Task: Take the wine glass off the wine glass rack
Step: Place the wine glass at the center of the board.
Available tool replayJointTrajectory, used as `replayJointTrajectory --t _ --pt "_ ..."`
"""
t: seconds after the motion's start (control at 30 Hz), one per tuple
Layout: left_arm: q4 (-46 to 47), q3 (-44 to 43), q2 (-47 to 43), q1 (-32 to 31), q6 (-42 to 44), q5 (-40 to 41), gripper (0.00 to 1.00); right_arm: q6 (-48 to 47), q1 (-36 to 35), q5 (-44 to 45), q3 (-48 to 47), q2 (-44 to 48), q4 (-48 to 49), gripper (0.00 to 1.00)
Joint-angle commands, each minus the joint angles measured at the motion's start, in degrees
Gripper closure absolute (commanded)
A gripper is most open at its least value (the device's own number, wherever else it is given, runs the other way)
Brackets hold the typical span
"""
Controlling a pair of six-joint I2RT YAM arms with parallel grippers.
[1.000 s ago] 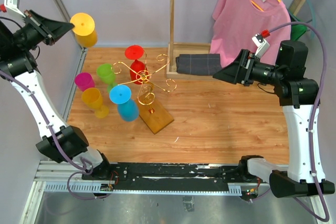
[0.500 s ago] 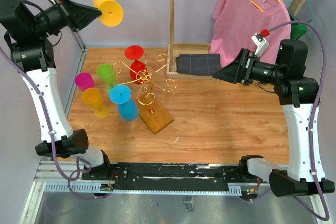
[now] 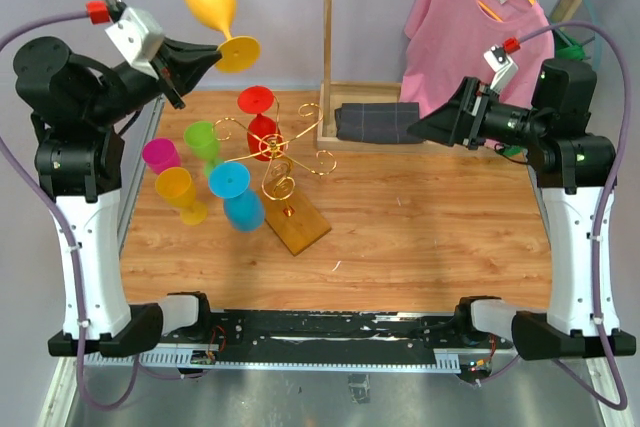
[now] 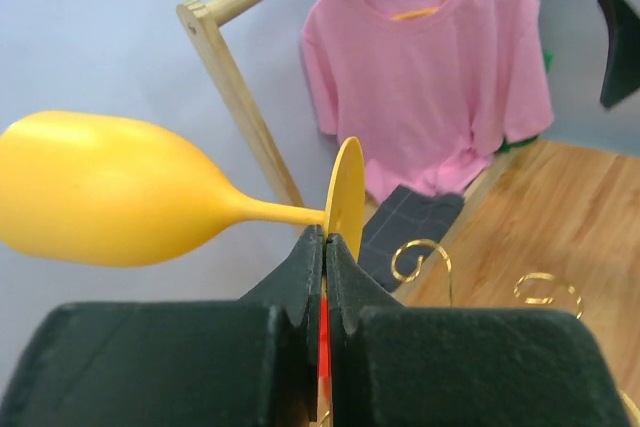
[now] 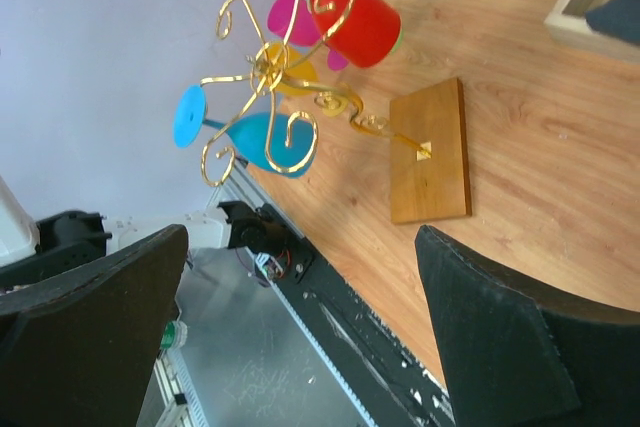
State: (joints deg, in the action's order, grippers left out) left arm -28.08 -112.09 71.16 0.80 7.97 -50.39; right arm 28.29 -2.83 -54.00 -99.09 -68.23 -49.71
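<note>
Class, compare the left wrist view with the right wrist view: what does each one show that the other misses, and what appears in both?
Only the left wrist view shows the yellow wine glass, held by its foot in the shut left gripper, along with the pink T-shirt on its hanger. Only the right wrist view shows the rack's wooden base, the red wine glass, the blue wine glass and the open right gripper. Both views catch gold curls of the wine glass rack and the wooden table.

The left arm is raised high, its fingers [image 4: 300, 292] pressed together around a thin disc. The right arm is held up, its fingers [image 5: 490, 347] spread wide.
</note>
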Motion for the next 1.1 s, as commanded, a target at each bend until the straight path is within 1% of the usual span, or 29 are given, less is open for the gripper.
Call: replayJointTrajectory --t 0.0,0.13,0.23,0.33,0.43,0.57,0.7,0.8,0.93,1.0,1.07 --pt "-3.97 4.22 -3.29 -2.42 21.67 5.94 1.0 -0.01 0.81 -1.13 -5.82 -4.45 -0.13 0.02" --pt "-4.05 11.81 -7.64 -6.33 36.17 10.0 1.0 0.91 -0.52 -1.37 -12.2 -10.0 1.19 0.01" --pt "-4.03 15.97 -9.64 -9.31 44.52 12.69 1.0 1.83 -2.65 -1.07 -18.65 -14.99 1.91 0.02" --pt "-3.84 17.95 -10.28 -11.62 50.39 14.47 1.0 3.66 -4.23 -1.55 -24.3 -19.26 3.27 0.01" --pt "-1.0 19.63 -10.69 -12.96 54.67 15.6 1.0 5.55 -5.22 -2.2 -28.86 -22.7 5.22 0.01" --pt "0.13 21.57 -10.41 -15.01 61.23 15.68 1.0 8.24 -6.82 -2.5 -29.29 -25.04 11.66 0.01" --pt "2.73 24.06 -10.42 -17.68 65.81 16.12 1.0 11.77 -8.98 -2.17 -28.01 -26.69 20.56 0.02" --pt "5.84 26.55 -10.51 -19.66 68.43 17.04 1.0 14.21 -10.05 -1.74 -29.49 -29.1 25.5 0.01" --pt "8.07 27.56 -10.11 -21.85 67.71 17.75 1.0 15.16 -10.62 -1.14 -33.67 -32.24 28.48 0.01" --pt "9.85 28.33 -10.19 -22.99 66.65 17.87 1.0 15.08 -11.01 -0.8 -33.31 -32.57 31.86 0.01" --pt "11.95 30.01 -10.47 -24.41 66.56 17.79 1.0 12.91 -11.64 0.01 -31.58 -32.46 35.15 0.01"
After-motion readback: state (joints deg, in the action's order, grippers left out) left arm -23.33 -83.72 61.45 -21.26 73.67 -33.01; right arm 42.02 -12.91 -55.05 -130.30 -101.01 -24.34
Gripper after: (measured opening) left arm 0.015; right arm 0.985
